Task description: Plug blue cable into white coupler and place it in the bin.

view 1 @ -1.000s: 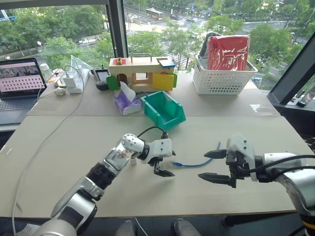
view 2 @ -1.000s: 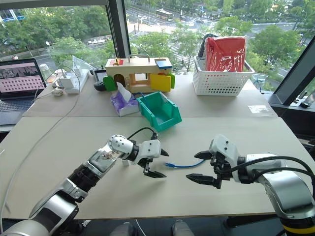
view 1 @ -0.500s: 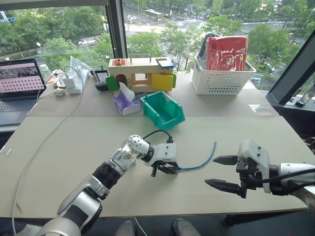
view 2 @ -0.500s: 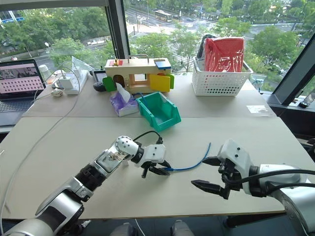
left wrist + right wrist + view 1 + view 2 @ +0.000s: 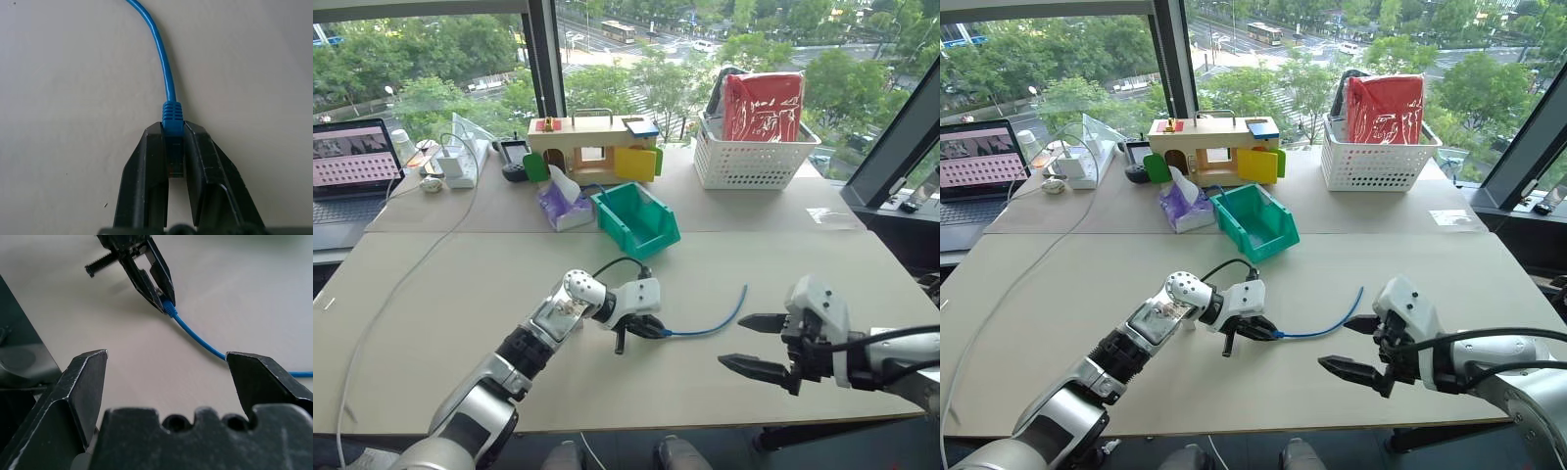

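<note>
Left wrist view: left gripper [image 5: 173, 147] clamps blue cable [image 5: 164, 78] plug end for mating w/ coupler; right gripper [image 5: 756, 341] hangs wide open.

The blue cable [image 5: 710, 321], thin and bright, has one plug end pinched in the left tool [image 5: 646, 328] and curves across the worktop [image 5: 460, 284] toward the right tool [image 5: 756, 343]. The teal bin [image 5: 636, 220] sits beyond the left tool, upright.

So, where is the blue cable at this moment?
The blue cable lies on the front table, between both grippers; the shut left gripper pinches its left plug, in front of the bin.
</note>
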Robot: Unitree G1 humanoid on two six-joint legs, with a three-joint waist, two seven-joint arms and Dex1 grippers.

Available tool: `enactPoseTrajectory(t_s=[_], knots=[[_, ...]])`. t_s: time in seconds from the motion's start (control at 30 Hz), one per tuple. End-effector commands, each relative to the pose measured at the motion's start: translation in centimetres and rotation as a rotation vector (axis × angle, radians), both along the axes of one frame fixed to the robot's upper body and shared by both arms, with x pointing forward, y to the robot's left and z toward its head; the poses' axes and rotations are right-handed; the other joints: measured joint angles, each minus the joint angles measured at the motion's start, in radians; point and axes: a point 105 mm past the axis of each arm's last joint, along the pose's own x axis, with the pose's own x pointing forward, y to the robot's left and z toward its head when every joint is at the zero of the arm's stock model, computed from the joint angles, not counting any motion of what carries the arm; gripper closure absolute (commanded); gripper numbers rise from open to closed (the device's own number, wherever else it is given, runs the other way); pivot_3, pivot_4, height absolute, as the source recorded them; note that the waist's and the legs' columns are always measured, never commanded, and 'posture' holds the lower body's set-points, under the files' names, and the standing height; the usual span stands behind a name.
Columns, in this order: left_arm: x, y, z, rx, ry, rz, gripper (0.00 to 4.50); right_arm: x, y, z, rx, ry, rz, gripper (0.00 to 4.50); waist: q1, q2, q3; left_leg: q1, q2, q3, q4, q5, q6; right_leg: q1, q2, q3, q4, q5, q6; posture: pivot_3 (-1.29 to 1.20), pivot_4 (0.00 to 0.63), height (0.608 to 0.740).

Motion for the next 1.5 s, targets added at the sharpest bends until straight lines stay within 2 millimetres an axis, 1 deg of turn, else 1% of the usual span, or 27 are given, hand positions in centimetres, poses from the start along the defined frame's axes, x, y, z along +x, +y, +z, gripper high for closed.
enactPoseTrajectory(t_s=[0.03,0.07,0.13,0.17,0.2,0.23,0.27,0.3,0.37,0.4,0.43,0.47,0.6,0.67,0.7,0.77,0.87,1.2,1.5], knots=[[-0.3,-1.3,1.8,-0.087,0.012,0.018,4.42,0.3,0.4,0.8,0.159,0.018,-0.082,0.00,0.002,0.000,0.000,-0.001,0.000,-0.001,0.000,0.000,0.000,0.000,0.000,0.000,0.000,0.000,0.000,0.00,0.150,0.715],[-0.3,-1.5,2.0,-0.106,0.023,0.032,4.42,0.5,0.4,0.8,0.209,0.027,-0.113,0.00,0.004,0.000,0.000,-0.003,0.000,-0.002,0.000,0.000,0.000,-0.001,0.000,-0.001,0.000,0.000,0.000,0.00,0.150,0.715],[-0.3,-2.7,3.5,-0.220,0.078,0.090,4.42,1.4,0.3,1.0,0.507,0.034,-0.260,0.00,0.005,0.000,0.000,-0.006,0.000,-0.003,0.000,0.000,0.000,-0.003,0.000,-0.001,-0.001,0.000,0.000,0.00,0.150,0.715],[-0.8,-3.4,4.3,-0.287,0.125,0.107,4.42,0.5,0.5,0.3,0.629,0.096,-0.290,0.00,0.006,-0.001,0.000,-0.006,0.000,-0.004,0.000,0.000,0.000,-0.003,0.001,-0.001,-0.001,0.000,0.000,0.00,0.150,0.715],[-1.1,-3.8,4.8,-0.329,0.159,0.116,4.42,-0.3,0.6,-0.2,0.707,0.141,-0.311,0.00,0.012,0.001,-0.001,-0.007,0.000,-0.006,0.000,0.000,0.000,-0.002,0.001,-0.002,-0.001,0.000,0.000,0.00,0.150,0.715],[-2.3,-3.9,4.9,-0.341,0.202,0.085,4.42,-1.0,1.0,-0.6,0.810,0.189,-0.361,0.00,0.017,0.004,-0.002,-0.010,-0.001,-0.008,-0.001,0.000,0.000,-0.003,0.000,-0.002,-0.002,0.000,0.000,0.00,0.150,0.715],[-2.9,-3.7,4.8,-0.337,0.227,0.080,4.42,-1.6,1.4,-0.8,0.880,0.225,-0.396,0.00,0.015,0.005,-0.003,-0.012,-0.003,-0.010,-0.001,0.000,0.000,-0.004,0.000,-0.001,-0.001,-0.001,-0.002,0.00,0.150,0.715],[-2.9,-3.5,4.6,-0.334,0.241,0.104,4.42,-2.1,1.9,-0.8,0.928,0.253,-0.424,0.00,0.008,0.006,-0.004,-0.012,-0.004,-0.010,-0.002,0.000,0.001,-0.004,-0.001,0.000,0.000,-0.002,-0.003,0.00,0.150,0.715],[-2.5,-3.1,4.4,-0.332,0.247,0.150,4.42,-2.7,2.6,-0.8,0.971,0.292,-0.458,0.00,-0.014,0.008,-0.005,-0.013,-0.006,-0.011,-0.002,-0.002,0.003,-0.004,-0.002,0.002,0.000,-0.003,-0.002,0.00,0.150,0.715],[-2.5,-2.8,4.3,-0.326,0.243,0.155,4.42,-2.6,2.7,-0.8,1.004,0.301,-0.498,0.00,-0.026,0.008,-0.005,-0.012,-0.007,-0.011,-0.002,-0.002,0.003,-0.004,-0.003,0.003,0.000,-0.003,-0.002,0.00,0.150,0.715],[-2.5,-2.6,4.3,-0.318,0.241,0.153,4.42,-2.4,2.7,-0.8,1.040,0.308,-0.543,0.00,-0.029,0.008,-0.005,-0.012,-0.008,-0.013,-0.001,-0.001,0.004,-0.003,-0.003,0.002,0.000,-0.006,0.003,0.00,0.150,0.715],[-2.6,-2.5,4.2,-0.313,0.240,0.152,4.42,-2.3,2.7,-0.8,1.066,0.313,-0.575,0.00,-0.030,0.008,-0.005,-0.011,-0.008,-0.015,-0.001,0.000,0.005,-0.002,-0.002,0.002,0.000,-0.006,0.004,0.00,0.150,0.715],[-2.7,-1.9,4.0,-0.283,0.209,0.134,4.42,-0.9,2.9,-1.1,1.118,0.342,-0.669,0.00,-0.030,0.008,-0.005,-0.007,-0.010,-0.020,-0.002,0.003,0.011,0.003,0.000,0.001,0.000,-0.005,0.002,0.00,0.150,0.715],[-2.9,-1.9,4.1,-0.275,0.195,0.117,4.42,-0.4,3.3,-1.8,1.113,0.387,-0.697,0.00,-0.032,0.008,-0.005,-0.005,-0.010,-0.020,-0.002,0.003,0.011,0.005,0.000,0.001,0.000,-0.009,-0.004,0.00,0.150,0.715],[-3.0,-1.9,4.1,-0.274,0.193,0.113,4.42,-0.3,3.4,-1.9,1.109,0.398,-0.700,0.00,-0.032,0.008,-0.005,-0.004,-0.010,-0.021,-0.002,0.003,0.011,0.006,0.000,0.001,0.000,-0.009,-0.004,0.00,0.150,0.715],[-3.1,-2.0,4.1,-0.271,0.193,0.108,4.42,-0.2,3.5,-2.2,1.099,0.422,-0.710,0.00,-0.028,0.008,-0.005,-0.005,-0.010,-0.021,-0.003,0.003,0.011,0.007,0.000,0.001,-0.001,-0.010,-0.004,0.00,0.150,0.715],[-3.1,-2.1,4.2,-0.272,0.182,0.103,4.42,-0.2,3.6,-2.7,1.080,0.460,-0.722,0.00,-0.025,0.008,-0.005,-0.006,-0.011,-0.021,-0.003,0.003,0.011,0.007,-0.001,0.001,-0.001,-0.009,0.001,0.00,0.150,0.715],[-3.4,-2.5,4.5,-0.283,0.145,0.080,4.42,0.1,4.0,-3.5,1.050,0.515,-0.742,0.00,-0.025,0.008,-0.005,-0.006,-0.011,-0.023,-0.004,0.003,0.011,0.008,-0.001,0.000,-0.003,-0.009,0.001,0.00,0.150,0.715],[-3.6,-2.6,4.4,-0.282,0.153,0.064,4.42,0.6,4.0,-3.4,1.063,0.509,-0.745,0.00,-0.025,0.008,-0.005,-0.006,-0.011,-0.024,-0.004,0.003,0.011,0.008,-0.001,0.000,-0.003,-0.009,0.001,0.00,0.150,0.715]])
